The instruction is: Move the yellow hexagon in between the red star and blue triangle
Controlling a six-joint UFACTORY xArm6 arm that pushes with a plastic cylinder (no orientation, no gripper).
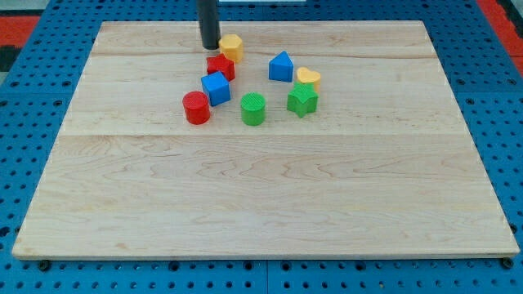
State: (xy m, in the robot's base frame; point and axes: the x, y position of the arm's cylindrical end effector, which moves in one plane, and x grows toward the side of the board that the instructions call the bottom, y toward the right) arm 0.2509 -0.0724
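Note:
The yellow hexagon (232, 46) lies near the view's top, just above the red star (220, 67). The blue triangle (281, 66) lies to the right of the red star, with a gap between them. My tip (210, 46) rests on the board right beside the yellow hexagon's left side, touching or nearly touching it, and just above the red star.
A blue cube (216, 87) sits below the red star. A red cylinder (196, 108) lies lower left of it. A green cylinder (253, 109), a green star (302, 100) and a yellow heart (307, 77) lie to the right. The wooden board (261, 204) has blue pegboard around it.

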